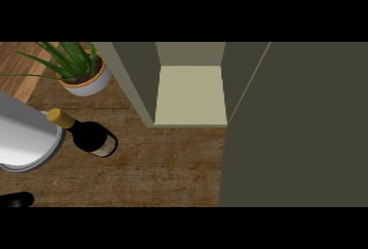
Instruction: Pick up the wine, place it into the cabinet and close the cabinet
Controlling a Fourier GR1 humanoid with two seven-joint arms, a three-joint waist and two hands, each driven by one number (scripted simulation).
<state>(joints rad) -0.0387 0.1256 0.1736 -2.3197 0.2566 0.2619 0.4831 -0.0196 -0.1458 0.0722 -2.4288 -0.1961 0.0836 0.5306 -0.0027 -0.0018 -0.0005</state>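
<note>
Plainly the wine [90, 133] had not been touched yet. It stood upright on the table [165, 165], to the left of the cabinet [188, 95] and a little nearer the robot than the cabinet's open mouth, its gold-capped neck leaning in the view toward a large grey pot [25, 136] just beside it. Beyond the wine, further from the robot, stood a plant [75, 65] in a white pot. The cabinet's door [295, 126] was swung wide on the right, and its pale shelf lay bare inside.

Only one hand showed: the left hand [16, 199], a dark shape at the lower left corner, well short of the wine. So little of it was in sight that I could not tell whether it was released or clenched. The right hand was nowhere to be seen.

By my reckoning the wine would be heavy for its size, stiff, smooth-sided and slippery, and likely to break if knocked over. I would take it round the broad body near the label, not by the thin neck, and keep it upright on the way over to the shelf.
</note>
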